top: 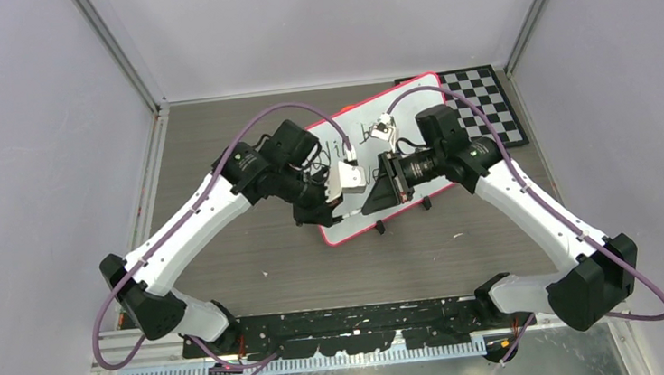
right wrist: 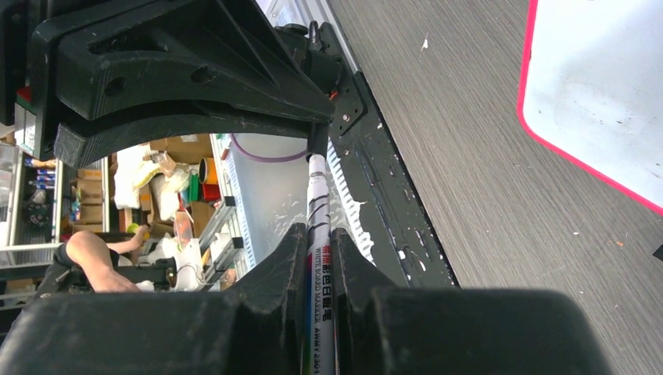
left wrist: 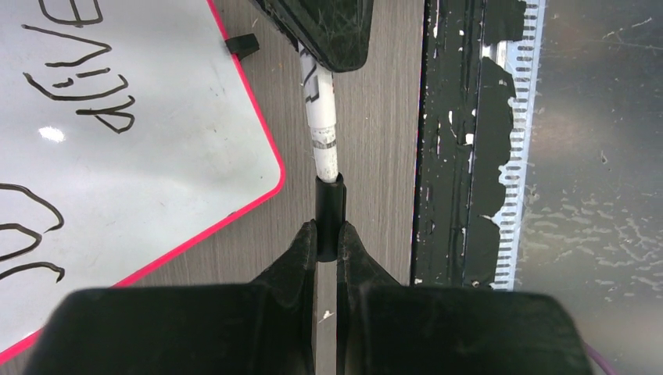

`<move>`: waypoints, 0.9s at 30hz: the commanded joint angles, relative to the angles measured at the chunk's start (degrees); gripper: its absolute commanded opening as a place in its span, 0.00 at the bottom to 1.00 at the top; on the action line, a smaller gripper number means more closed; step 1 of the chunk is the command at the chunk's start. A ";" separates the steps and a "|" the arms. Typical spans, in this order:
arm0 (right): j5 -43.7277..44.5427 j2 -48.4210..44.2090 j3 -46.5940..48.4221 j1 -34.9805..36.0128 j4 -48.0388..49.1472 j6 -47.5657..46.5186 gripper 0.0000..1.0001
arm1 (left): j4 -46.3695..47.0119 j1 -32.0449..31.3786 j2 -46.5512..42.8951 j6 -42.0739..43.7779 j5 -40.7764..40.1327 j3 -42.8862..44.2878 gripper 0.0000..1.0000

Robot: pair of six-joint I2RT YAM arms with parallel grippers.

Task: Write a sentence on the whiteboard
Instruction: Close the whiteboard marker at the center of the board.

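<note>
Here, the left pincer pinches the black cap of the marker, whose barrel runs straight to twelve o'clock into the right pincer, closed on it. At ten o'clock the whiteboard, carrying the sentence, lies flat on the desk.

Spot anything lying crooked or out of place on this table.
The white pink-rimmed whiteboard lies askew to the table edges, its far corner overlapping the black-and-white checkerboard. Nothing looks spilled or broken.
</note>
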 commanded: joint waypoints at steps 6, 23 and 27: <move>6.27 0.71 3.80 0.53 1.83 -0.17 0.00 | 3.64 -0.35 3.17 -7.18 1.74 5.14 0.00; 6.45 3.68 0.38 3.87 7.30 6.12 0.00 | 12.01 -5.24 7.46 -9.76 -9.94 12.20 0.00; 5.48 4.08 -0.41 4.18 8.64 8.62 0.00 | 14.00 -7.88 7.67 -8.80 -14.77 12.78 0.00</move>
